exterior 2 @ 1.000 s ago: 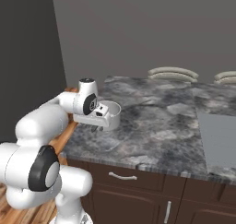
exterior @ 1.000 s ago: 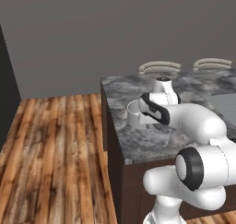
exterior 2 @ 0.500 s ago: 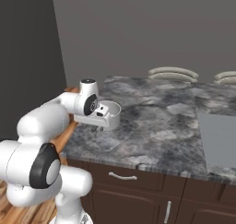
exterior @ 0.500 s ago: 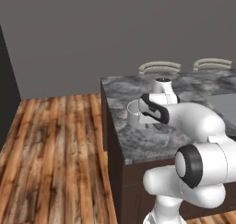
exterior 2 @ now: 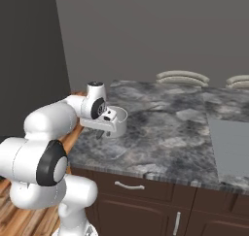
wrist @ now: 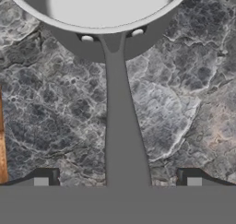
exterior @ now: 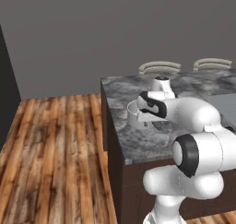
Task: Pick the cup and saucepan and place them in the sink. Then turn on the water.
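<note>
Gripper [wrist: 117,181] hangs low over the marbled desk [wrist: 184,103] with its jaws spread wide, released, one dark fingertip on each side of the saucepan's long grey handle [wrist: 120,126], and neither touching it. In the hand view the saucepan [wrist: 106,20] lies just ahead, its pale inside cut off by the top edge. From the left base view the pan [exterior: 134,113] sits near the desk's left end, mostly hidden behind the white arm [exterior: 184,112]; wooden floor [exterior: 55,149] spreads to the left. In the right base view the pan [exterior 2: 116,121] stands just beside the wrist, and the flat grey sink [exterior 2: 231,147] lies well apart at the right, cut off by the edge. Two rounded chair backs [exterior 2: 182,77] rise behind the desk, their shape hard to make out.
</note>
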